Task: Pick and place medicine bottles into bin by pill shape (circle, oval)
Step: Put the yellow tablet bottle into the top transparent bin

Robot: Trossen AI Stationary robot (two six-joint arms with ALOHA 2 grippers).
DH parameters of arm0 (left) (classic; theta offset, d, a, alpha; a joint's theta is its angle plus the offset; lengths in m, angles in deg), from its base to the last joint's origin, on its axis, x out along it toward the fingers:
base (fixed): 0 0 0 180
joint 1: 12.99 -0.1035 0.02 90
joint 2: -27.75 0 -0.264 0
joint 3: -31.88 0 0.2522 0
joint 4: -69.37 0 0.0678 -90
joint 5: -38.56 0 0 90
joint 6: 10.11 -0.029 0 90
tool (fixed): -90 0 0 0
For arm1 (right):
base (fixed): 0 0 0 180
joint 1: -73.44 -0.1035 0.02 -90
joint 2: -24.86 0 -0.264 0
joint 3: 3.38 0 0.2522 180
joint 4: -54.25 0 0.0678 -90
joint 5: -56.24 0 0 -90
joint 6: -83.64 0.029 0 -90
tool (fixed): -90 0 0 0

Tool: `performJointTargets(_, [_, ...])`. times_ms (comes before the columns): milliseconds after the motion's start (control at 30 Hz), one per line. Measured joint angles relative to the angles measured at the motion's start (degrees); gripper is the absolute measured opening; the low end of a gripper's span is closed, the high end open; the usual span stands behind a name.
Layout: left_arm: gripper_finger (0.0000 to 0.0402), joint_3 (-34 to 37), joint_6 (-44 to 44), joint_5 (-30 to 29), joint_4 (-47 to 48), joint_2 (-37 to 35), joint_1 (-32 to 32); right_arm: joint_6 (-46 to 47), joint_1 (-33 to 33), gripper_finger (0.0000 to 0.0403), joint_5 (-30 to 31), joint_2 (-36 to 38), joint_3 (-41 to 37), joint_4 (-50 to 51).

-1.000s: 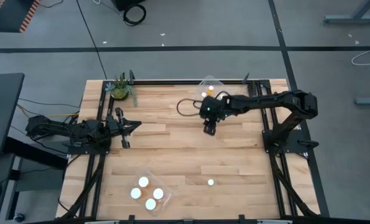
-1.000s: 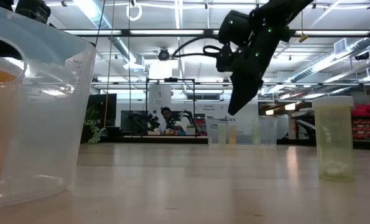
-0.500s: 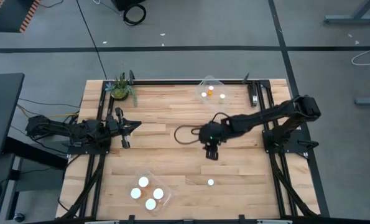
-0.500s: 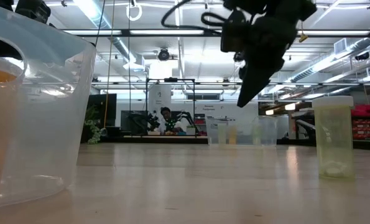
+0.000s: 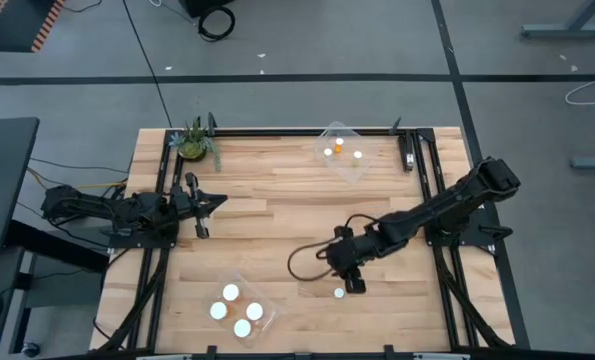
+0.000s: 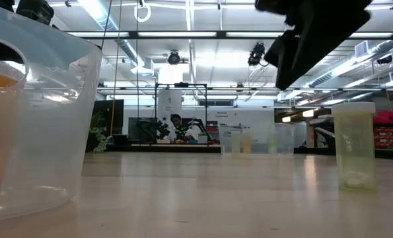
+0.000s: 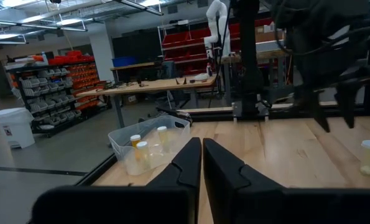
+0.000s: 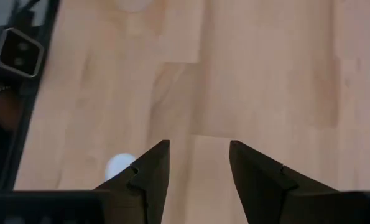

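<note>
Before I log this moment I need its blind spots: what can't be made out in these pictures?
- Pill shape in the lone white-capped amber bottle: too small in the high view, pale and hazy in the low view.
- That bottle in the right wrist view: only its cap, partly behind a finger of the right gripper.
- Clear plastic bin by the low camera: cut off by the picture's edge.

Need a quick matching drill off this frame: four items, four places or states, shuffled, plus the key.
Items:
1. left gripper
2. right gripper
3. plant
4. lone bottle

Places or states:
A. far left corner of the table
B. open, above the near side of the table
C. standing on the bare wood, no bin
D. shut, at the left edge

Pairs: 1-D, 2-B, 3-A, 4-C
</note>
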Motion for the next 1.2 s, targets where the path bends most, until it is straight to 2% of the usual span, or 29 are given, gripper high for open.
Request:
performJointTargets(400, [0.0035,0.00,0.00,0.01,0.00,0.00,0.00,1.07,-6.04,0.0174,5.95,0.00,-0.02,-0.94])
performJointTargets(700, [0.0023,0.00,0.00,0.01,-0.01,0.00,0.00,2.05,-7.67,0.0174,6.13,-0.46,-0.02,-4.67])
performJointTargets(1000, [0.0036,-0.01,0.00,0.00,-0.26,0.02,0.00,3.03,-8.53,0.0174,6.88,-1.55,-0.07,-6.52])
performJointTargets(1200, [0.0029,-0.02,0.00,0.01,-0.01,0.01,0.00,3.90,-9.47,0.0174,7.94,-1.55,-0.07,-7.16])
